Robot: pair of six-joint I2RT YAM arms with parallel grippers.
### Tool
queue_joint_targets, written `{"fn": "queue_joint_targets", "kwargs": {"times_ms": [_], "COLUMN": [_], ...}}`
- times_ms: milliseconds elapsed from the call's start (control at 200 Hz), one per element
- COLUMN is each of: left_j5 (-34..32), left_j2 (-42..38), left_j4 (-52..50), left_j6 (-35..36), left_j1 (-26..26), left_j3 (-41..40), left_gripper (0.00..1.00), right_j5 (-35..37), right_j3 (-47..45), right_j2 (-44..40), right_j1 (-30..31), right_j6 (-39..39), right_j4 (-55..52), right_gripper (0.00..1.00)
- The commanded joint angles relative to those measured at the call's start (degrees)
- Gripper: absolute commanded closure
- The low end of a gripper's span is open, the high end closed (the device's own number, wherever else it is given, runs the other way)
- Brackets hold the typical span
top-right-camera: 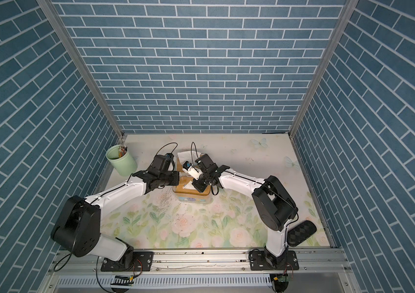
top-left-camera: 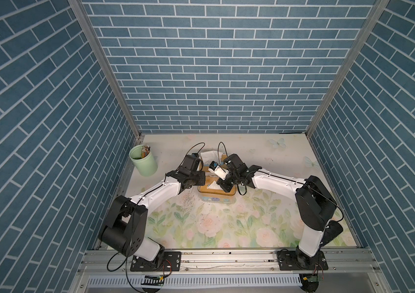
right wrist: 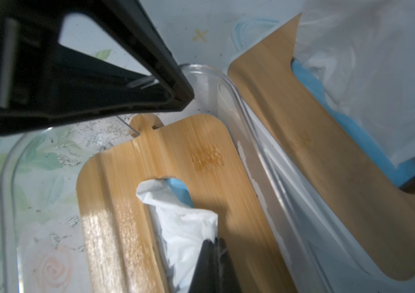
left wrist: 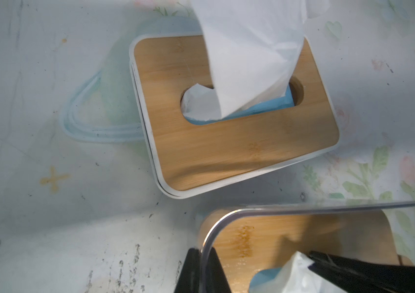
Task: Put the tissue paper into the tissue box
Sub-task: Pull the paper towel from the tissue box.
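Lying under everything, the flowered surface [top-left-camera: 226, 228] carries the clear tissue box [top-left-camera: 216, 199] near its middle, a wooden lid [right wrist: 201, 152] sitting inside it. The left end effector [left wrist: 202, 269] is clamped narrow on the box's wall, apparently to steady it, while the right end effector [right wrist: 211, 256] pinches the tissue paper [right wrist: 183, 220] sticking up from the lid's slot, seemingly to push it in.

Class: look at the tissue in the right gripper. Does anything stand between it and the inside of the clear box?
Yes: the bamboo lid covers the clear box. Only its slot is open, and the tissue, pinched in the right gripper's shut jaws, already runs through it. Nothing visible blocks the slot.
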Motion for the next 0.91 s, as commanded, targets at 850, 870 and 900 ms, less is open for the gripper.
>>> {"fn": "queue_joint_targets", "kwargs": {"times_ms": [850, 870, 900], "left_j5": [-4.3, -4.3, -4.3], "left_j2": [2.2, 2.2, 2.3], "left_j4": [-6.5, -6.5, -6.5], "left_j6": [4.7, 4.7, 4.7], "left_j1": [-3.6, -3.6, -3.6], "left_j3": [1.6, 1.6, 1.6], "left_gripper": [1.00, 1.00, 1.00], "right_j5": [9.9, 9.9, 10.0], "right_j3": [-4.2, -4.1, -4.1], "right_j2": [-4.7, -4.7, -4.8], "right_j1": [-2.7, -2.9, -2.9], "right_j6": [10.2, 10.3, 10.4], "right_j4": [2.3, 2.4, 2.4], "right_gripper": [1.00, 1.00, 1.00]}}
